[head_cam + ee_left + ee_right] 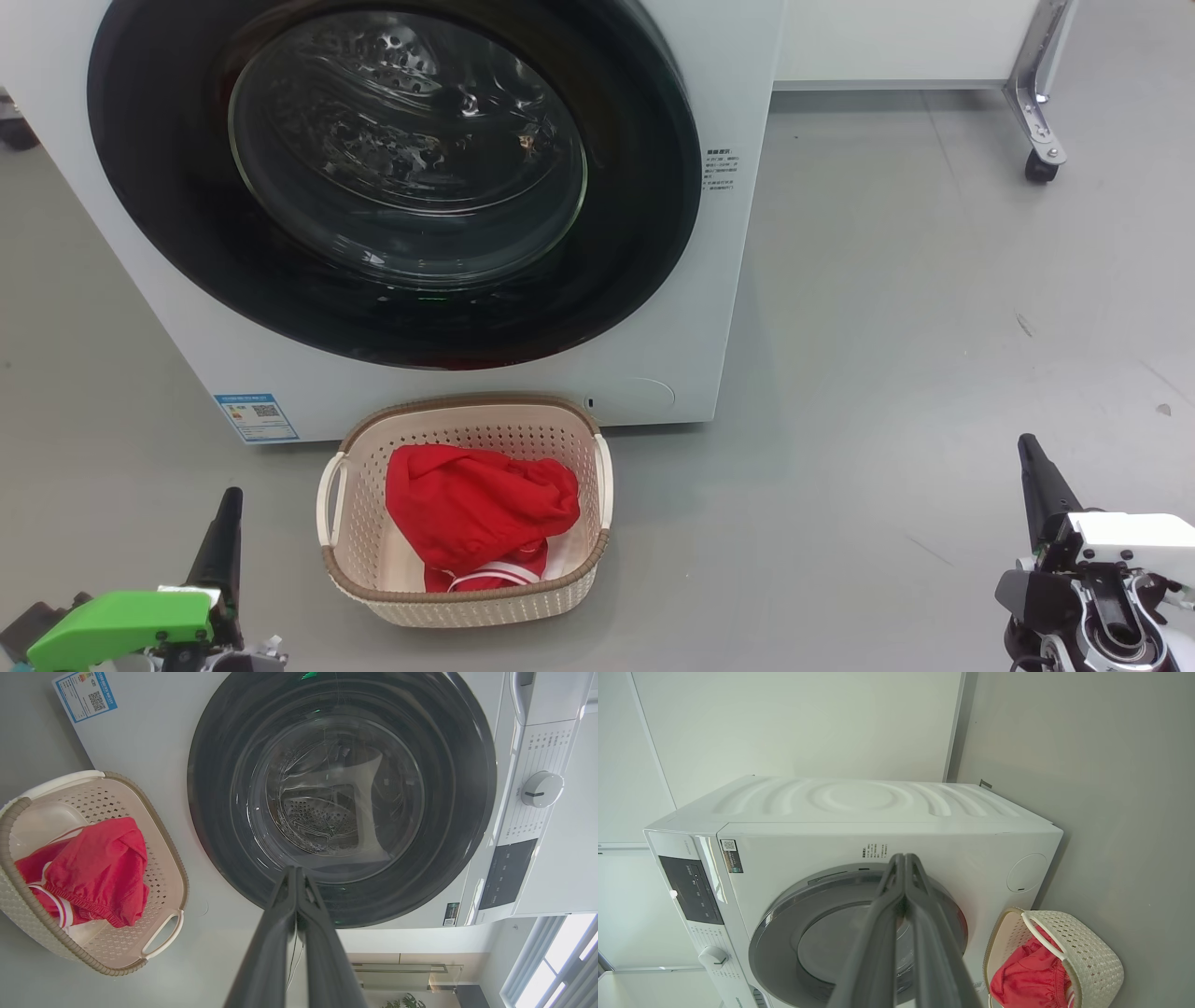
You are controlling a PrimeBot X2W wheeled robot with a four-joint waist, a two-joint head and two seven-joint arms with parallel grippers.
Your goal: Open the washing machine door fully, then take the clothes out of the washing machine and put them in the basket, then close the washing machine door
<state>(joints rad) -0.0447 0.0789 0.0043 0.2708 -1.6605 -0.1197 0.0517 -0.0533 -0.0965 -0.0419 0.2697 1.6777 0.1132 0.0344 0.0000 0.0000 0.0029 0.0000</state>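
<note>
Head view | clothes (476,509) in basket (467,403), apart from both | left pincer (229,502) clenched, empty | right pincer (1031,455) clenched, empty

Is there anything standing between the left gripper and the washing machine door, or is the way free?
Nothing visible does. The left gripper is over bare floor, left of the basket, and the basket with the clothes sits beside its line to the door, not across it.
</note>
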